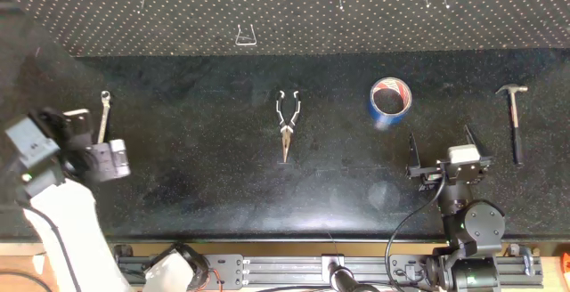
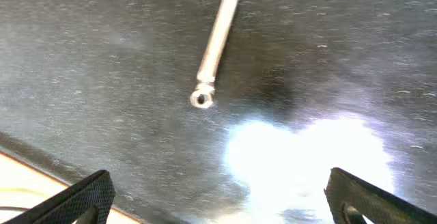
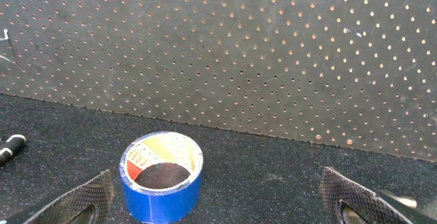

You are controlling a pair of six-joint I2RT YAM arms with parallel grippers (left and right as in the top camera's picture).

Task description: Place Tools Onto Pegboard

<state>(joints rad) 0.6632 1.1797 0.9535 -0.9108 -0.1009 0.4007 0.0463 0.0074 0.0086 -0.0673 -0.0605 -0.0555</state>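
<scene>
The wrench (image 1: 104, 114) lies on the black desk (image 1: 205, 176) at the left of the top view, its shaft running up and down the frame. The left gripper (image 2: 218, 176) sits at the wrench's lower end with its fingers (image 2: 85, 195) spread wide and released. In its wrist view the wrench's ring end lies on the desk ahead of the gap between the fingers, touching neither.

The pliers (image 1: 287, 123) rest at the centre, the blue tape roll (image 1: 390, 98) right of centre and the hammer (image 1: 514, 118) at the far right. The right gripper (image 1: 440, 147) is below the tape roll, also spread open and empty. In its wrist view the roll stands upright ahead of the fingers, nearer one of them. The pegboard (image 1: 294, 12) spans the top of the frame and carries a wire hook (image 1: 246, 36).
</scene>
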